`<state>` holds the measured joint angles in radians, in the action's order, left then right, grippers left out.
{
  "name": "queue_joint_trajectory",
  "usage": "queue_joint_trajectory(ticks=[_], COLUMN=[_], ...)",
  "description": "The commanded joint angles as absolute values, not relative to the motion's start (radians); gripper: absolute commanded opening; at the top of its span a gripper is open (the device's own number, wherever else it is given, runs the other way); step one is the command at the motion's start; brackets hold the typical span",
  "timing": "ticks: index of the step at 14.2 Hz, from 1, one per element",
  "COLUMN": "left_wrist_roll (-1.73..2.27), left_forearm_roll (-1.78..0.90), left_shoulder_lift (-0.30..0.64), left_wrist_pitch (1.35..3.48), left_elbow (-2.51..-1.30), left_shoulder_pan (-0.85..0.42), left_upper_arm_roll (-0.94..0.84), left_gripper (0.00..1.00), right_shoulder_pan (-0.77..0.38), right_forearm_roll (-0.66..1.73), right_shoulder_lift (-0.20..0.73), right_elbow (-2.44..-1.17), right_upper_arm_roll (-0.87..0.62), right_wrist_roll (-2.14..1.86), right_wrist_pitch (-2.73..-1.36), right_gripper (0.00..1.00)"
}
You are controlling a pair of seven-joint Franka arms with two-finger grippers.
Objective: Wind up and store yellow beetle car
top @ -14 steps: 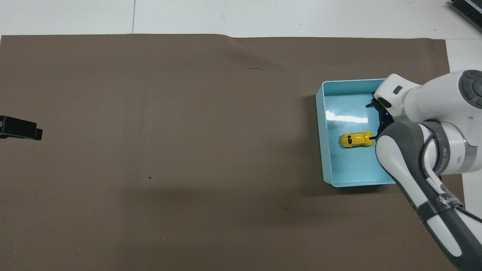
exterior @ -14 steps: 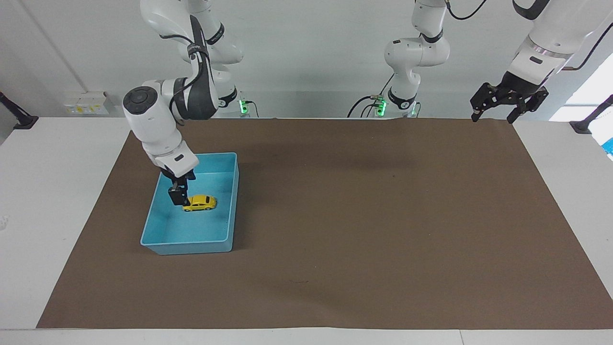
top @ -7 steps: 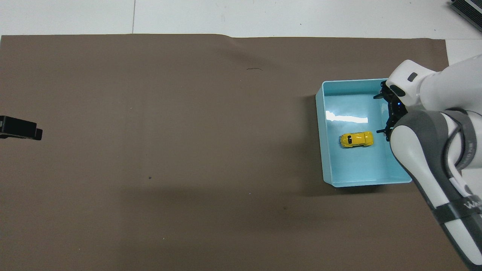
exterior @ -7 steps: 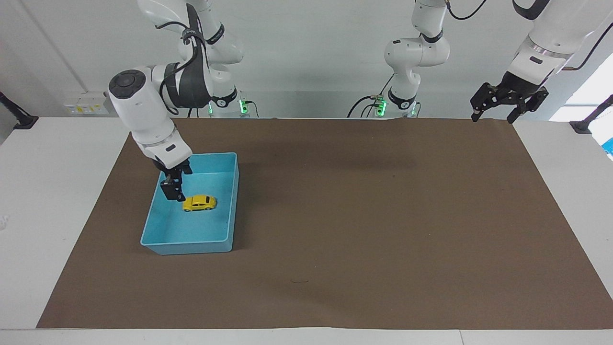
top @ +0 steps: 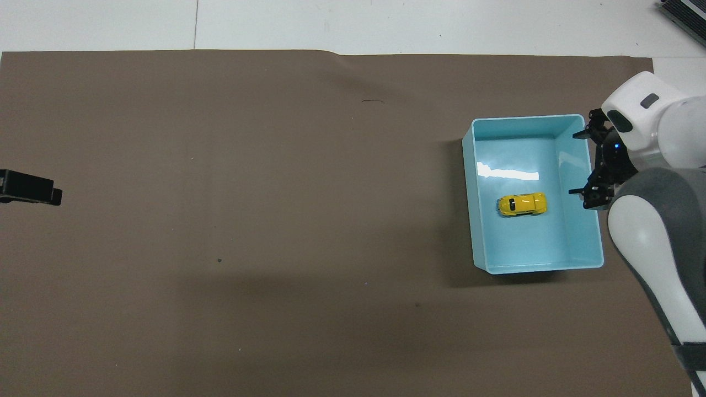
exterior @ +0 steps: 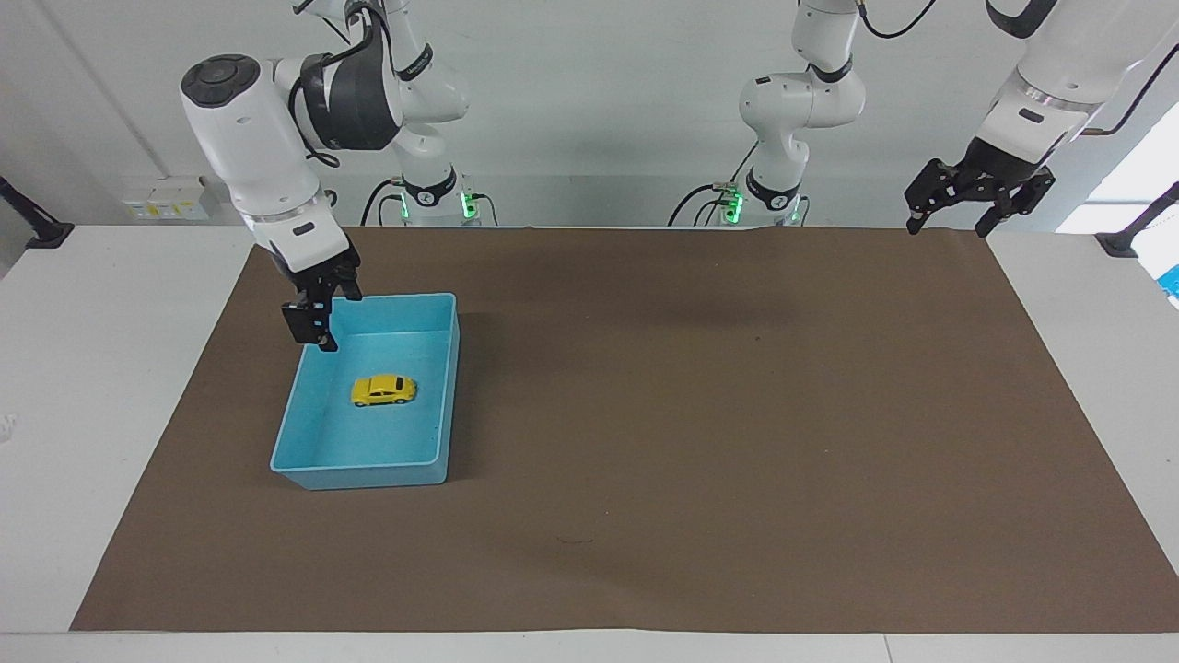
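The yellow beetle car (exterior: 383,390) (top: 522,204) stands on its wheels on the floor of the blue tray (exterior: 368,479) (top: 470,220), with nothing touching it. My right gripper (exterior: 313,322) (top: 591,164) hangs open and empty high above the tray, clear of the car. My left gripper (exterior: 953,216) (top: 30,188) waits raised and open over the mat at the left arm's end, holding nothing.
A brown mat (exterior: 700,414) (top: 248,220) covers most of the white table (exterior: 92,368). The tray sits on the mat toward the right arm's end. Nothing else lies on the mat.
My right gripper has lifted up and away from the car, from just above the tray to higher above it. The car stays where it was. The left arm has not moved.
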<state>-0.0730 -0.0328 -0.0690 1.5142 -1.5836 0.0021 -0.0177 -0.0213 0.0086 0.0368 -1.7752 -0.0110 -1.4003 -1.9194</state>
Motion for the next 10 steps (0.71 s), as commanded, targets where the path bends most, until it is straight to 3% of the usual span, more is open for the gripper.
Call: queue_joint_trajectory(ticks=[1, 10], left_wrist_roll=[-0.074, -0.074], left_forearm_roll=[-0.031, -0.032], left_shoulder_lift=[-0.087, -0.087], left_wrist_pitch=[1.502, 1.502], left_elbow=[-1.595, -1.597], left_shoulder_pan=[0.008, 0.008], left_upper_arm_roll=[-0.020, -0.020], left_gripper=[1.00, 1.00], right_shoulder_pan=[-0.029, -0.029], right_forearm_roll=[0.025, 0.025], right_shoulder_lift=[0.029, 0.008], right_elbow=[-1.773, -1.655], right_upper_arm_roll=[0.005, -0.006], right_wrist_roll=[-1.330, -0.971], right_wrist_pitch=[-1.888, -1.689], right_gripper=[1.00, 1.00])
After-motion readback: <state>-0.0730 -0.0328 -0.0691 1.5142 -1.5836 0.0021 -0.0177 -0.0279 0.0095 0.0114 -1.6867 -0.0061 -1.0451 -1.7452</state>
